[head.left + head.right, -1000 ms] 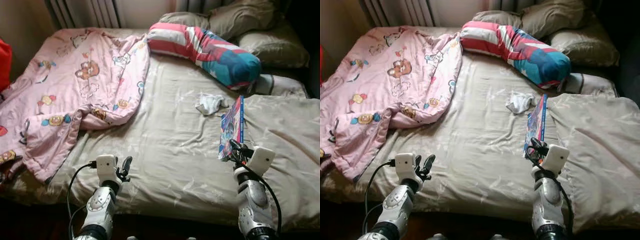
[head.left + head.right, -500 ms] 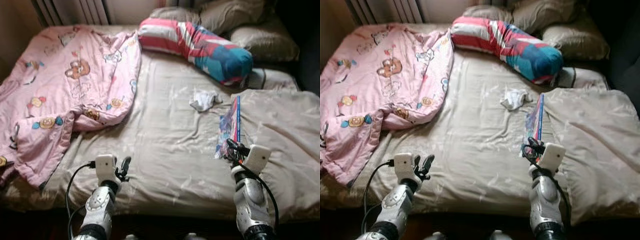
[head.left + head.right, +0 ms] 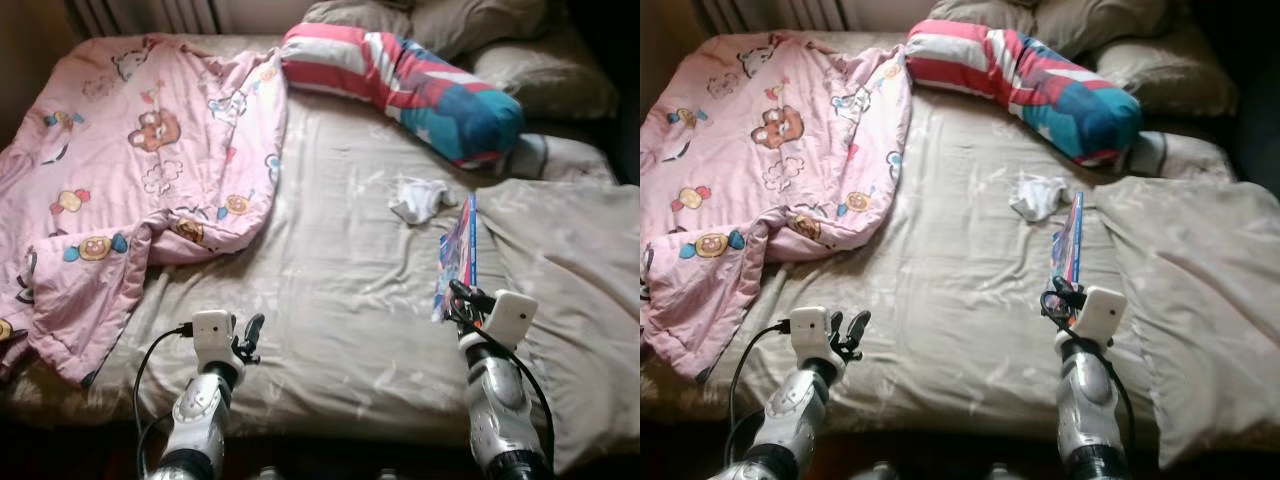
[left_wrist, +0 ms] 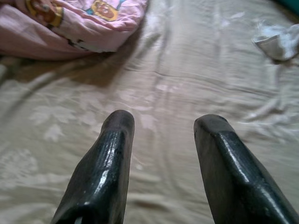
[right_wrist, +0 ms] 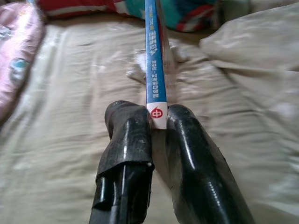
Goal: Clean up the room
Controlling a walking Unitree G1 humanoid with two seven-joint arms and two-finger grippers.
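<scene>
**Book pinched by its spine, held up over the bed**

My right gripper [image 5: 158, 122] has its jaws clamped on the near end of a thin blue-spined book [image 5: 153, 56], which is held on edge over the beige bed sheet [image 3: 330, 290] on the right side of the bed. From my head cameras the book [image 3: 1068, 245] runs away from me toward the striped bolster pillow [image 3: 400, 85] at the far end, with a crumpled white cloth [image 3: 418, 200] lying just beside its far corner, to the left. My left gripper [image 4: 161, 140] hovers low over bare sheet on the near left, jaws spread wide and holding nothing; the pink cartoon blanket [image 3: 130, 170] is heaped further left and beyond it.

As I judge it, the step in hand is carrying this book away to wherever it belongs. My grip is only on one short end of the spine, so the long free part will want to droop or swing. I should keep the squeeze firm, hold the far end clear of the sheet and the folded beige cover [image 3: 570, 260] on the right, then turn slowly with my wrist level. Any quick twist could let the pages fan open or slide the spine out of the pads. The white cloth, the blanket and the pillows look like the tidying left afterwards.
</scene>
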